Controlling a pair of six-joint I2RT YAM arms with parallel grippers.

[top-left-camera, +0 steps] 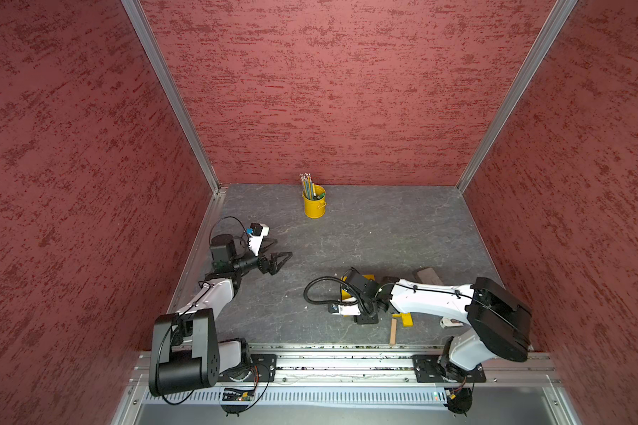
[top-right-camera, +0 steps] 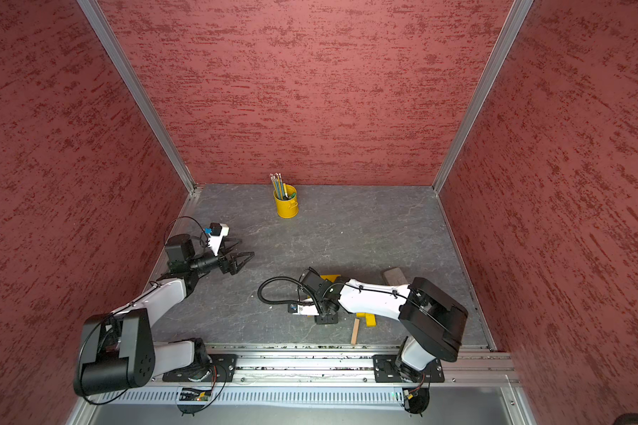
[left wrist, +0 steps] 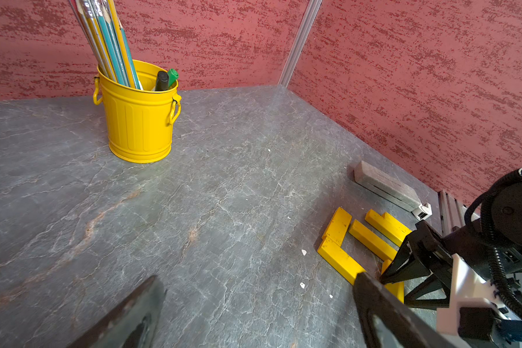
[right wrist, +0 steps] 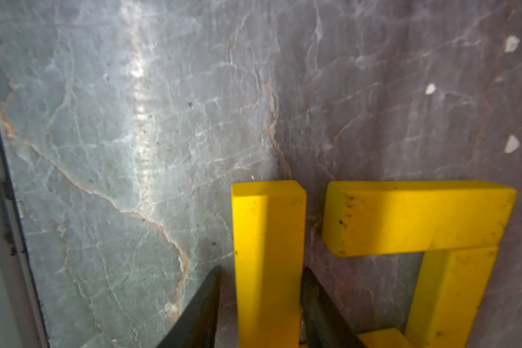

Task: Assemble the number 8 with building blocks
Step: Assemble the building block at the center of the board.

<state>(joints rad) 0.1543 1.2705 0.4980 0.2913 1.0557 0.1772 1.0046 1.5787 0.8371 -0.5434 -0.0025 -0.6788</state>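
In the right wrist view my right gripper points down and straddles one yellow plank lying on the table. One finger touches the plank's side and a narrow gap shows at the other, so the gripper is open. Beside it two more yellow planks meet in a corner. The left wrist view shows several yellow planks forming part of a blocky figure. A tan plank and a yellow plank lie near the front rail. My left gripper hovers open and empty at the left.
A yellow pencil bucket stands at the back middle. A grey-brown slab lies by the right wall behind the planks, with a small white object under the right arm. Red walls enclose the grey table.
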